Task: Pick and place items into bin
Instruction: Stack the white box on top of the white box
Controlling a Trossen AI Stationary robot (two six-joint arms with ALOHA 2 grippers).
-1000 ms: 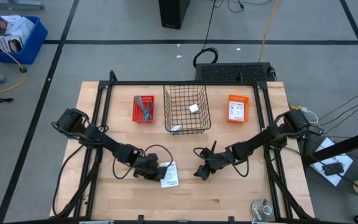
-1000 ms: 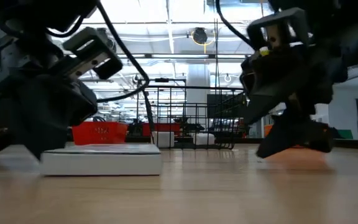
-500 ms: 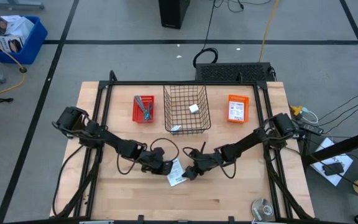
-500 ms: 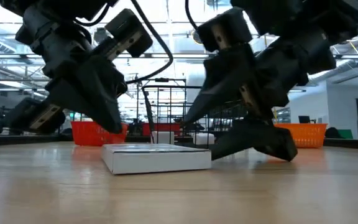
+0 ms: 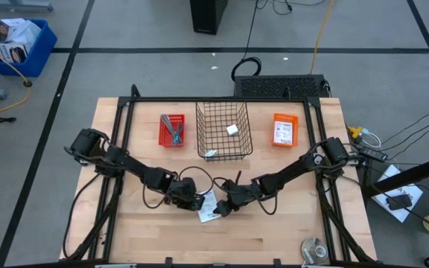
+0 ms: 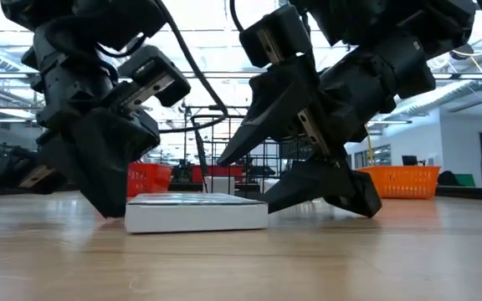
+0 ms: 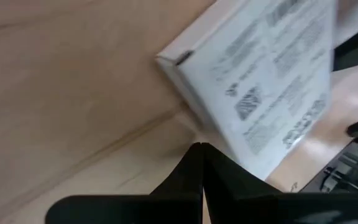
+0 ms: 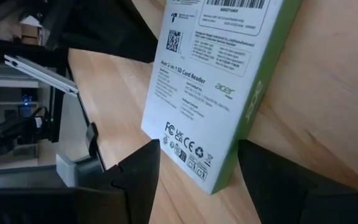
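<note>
Packet (image 5: 208,207), flat, white and printed, is shown lying flat on the wooden table (image 5: 274,238), near the middle and toward its front edge, between the two grippers. The left gripper (image 5: 193,202) is set against the packet's left side with its fingers closed together on nothing. The right gripper (image 5: 220,210) is lowered at the packet's right end with fingers spread, one on either side of a green-edged corner; whether they touch it cannot be told. Fine print on the packet is only partly legible. Behind, by the table's back edge, a wire basket (image 5: 224,131) holds two small white blocks (image 5: 232,129), flanked by a red tray (image 5: 172,130) and an orange tray (image 5: 284,129); the trays' contents are hard to make out.
</note>
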